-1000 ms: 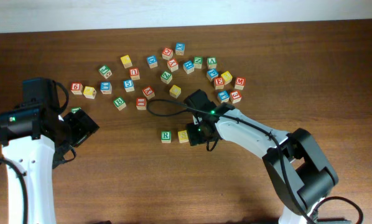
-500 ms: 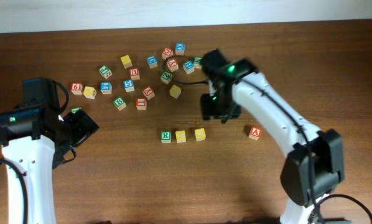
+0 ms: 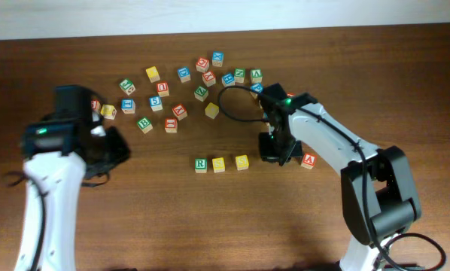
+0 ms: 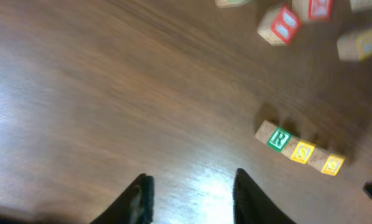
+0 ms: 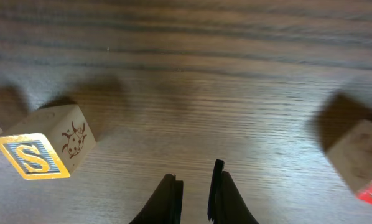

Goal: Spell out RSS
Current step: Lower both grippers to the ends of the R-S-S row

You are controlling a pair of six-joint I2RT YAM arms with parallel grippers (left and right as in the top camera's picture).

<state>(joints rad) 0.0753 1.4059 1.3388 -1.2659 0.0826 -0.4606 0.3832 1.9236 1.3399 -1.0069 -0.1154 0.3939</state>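
Note:
Three cubes lie in a row on the wooden table: the green R [image 3: 201,164], an S [image 3: 219,164] and a second S [image 3: 241,162]. In the left wrist view the same row reads R [image 4: 277,138], S [image 4: 303,151], S [image 4: 332,163]. My right gripper [image 3: 274,149] hovers just right of the row, apart from it. Its fingers [image 5: 194,196] are almost together with nothing between them, and the last S [image 5: 41,149] lies off to their left. My left gripper [image 3: 114,149] is far left of the row, open and empty [image 4: 191,198].
A red A cube [image 3: 308,159] lies right of my right gripper, seen as a blurred cube [image 5: 360,163] in the right wrist view. Several loose letter cubes [image 3: 202,83] are scattered across the back of the table.
My right gripper let go of an S, went toward the pile and came back beside the row, jaws closing. A second S and a red A appeared. The left arm shifted right, jaws narrower.

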